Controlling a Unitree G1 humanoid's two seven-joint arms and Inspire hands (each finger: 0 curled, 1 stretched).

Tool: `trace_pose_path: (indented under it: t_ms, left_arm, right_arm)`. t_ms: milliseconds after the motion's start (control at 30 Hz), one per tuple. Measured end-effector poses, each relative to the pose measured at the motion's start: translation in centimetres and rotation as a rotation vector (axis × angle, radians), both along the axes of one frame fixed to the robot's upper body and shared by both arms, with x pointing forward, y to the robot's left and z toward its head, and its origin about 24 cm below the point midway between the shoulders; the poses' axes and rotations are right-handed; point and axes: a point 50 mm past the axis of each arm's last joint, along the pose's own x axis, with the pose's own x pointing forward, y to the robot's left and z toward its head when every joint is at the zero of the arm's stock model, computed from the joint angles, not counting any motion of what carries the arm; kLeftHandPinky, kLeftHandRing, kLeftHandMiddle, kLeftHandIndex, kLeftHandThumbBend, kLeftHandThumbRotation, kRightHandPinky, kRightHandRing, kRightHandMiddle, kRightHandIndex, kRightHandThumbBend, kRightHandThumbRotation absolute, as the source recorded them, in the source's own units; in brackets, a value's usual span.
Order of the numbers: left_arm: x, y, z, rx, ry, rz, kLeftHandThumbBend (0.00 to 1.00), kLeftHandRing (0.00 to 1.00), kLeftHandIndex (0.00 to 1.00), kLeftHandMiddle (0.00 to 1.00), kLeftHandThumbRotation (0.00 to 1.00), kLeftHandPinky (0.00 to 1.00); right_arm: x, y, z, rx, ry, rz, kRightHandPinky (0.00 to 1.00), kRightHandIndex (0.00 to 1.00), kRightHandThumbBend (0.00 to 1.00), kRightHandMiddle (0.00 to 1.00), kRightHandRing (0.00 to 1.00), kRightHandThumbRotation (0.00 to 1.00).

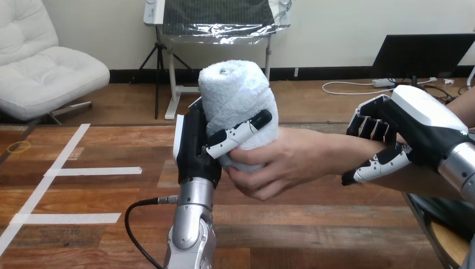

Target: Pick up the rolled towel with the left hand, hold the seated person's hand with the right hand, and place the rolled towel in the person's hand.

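Step in hand: handover, last leg of the task.

Rolled towel (235, 95) upright, raised over mid-table (313, 224), gripped low on its left side by left hand (193, 148), thumb (241, 130) wrapped across towel's front. Person's hand (274, 165) in from right, cupped round towel's bottom end and touching it, just right of left hand's palm. Both on towel at once.

Right hand (409, 129) farther right, fingers curled over top of person's wrist (340, 151), thumb beneath: closed round wrist, steadying it.

Pick-up and hold judged done; placing nearly done.

Next move, as judged: loosen left thumb and fingers only after a firm-looking grip from person, then draw left hand away leftward without dragging towel along.

Risk: soft roll tipping out of shallow cup on early release. Right hand's clasp best held until then.
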Motion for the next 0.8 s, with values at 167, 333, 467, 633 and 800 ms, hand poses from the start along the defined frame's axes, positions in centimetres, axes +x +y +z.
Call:
trace_pose_path:
  t_ms: [167, 333, 467, 633, 800]
  left_arm:
    - [0.1, -0.2, 0.1, 0.002, 0.004, -0.026, 0.77, 0.62, 0.75, 0.70, 0.45, 0.54]
    - [0.2, -0.5, 0.4, 0.016, -0.004, -0.051, 0.80, 0.71, 0.82, 0.77, 0.63, 0.68]
    - [0.2, -0.8, 0.7, 0.033, -0.014, -0.070, 0.81, 0.79, 0.85, 0.82, 0.78, 0.79]
    - [0.2, -1.0, 1.2, 0.043, -0.033, -0.093, 0.80, 0.84, 0.85, 0.85, 0.85, 0.85]
    - [0.2, -1.0, 1.7, 0.043, -0.057, -0.098, 0.80, 0.87, 0.84, 0.86, 0.91, 0.92]
  right_arm:
    - [0.0, -0.1, 0.0, 0.002, 0.014, 0.005, 0.36, 0.50, 0.96, 0.47, 0.42, 0.29]
    - [-0.1, -0.4, 0.1, -0.018, 0.034, 0.013, 0.40, 0.56, 0.98, 0.54, 0.48, 0.41]
    - [-0.1, -0.5, 0.2, -0.039, 0.051, 0.025, 0.45, 0.64, 1.00, 0.62, 0.56, 0.52]
    - [-0.2, -0.5, 0.3, -0.055, 0.063, 0.041, 0.49, 0.70, 1.00, 0.68, 0.63, 0.59]
    - [-0.3, -0.5, 0.4, -0.063, 0.072, 0.061, 0.53, 0.76, 1.00, 0.74, 0.70, 0.67]
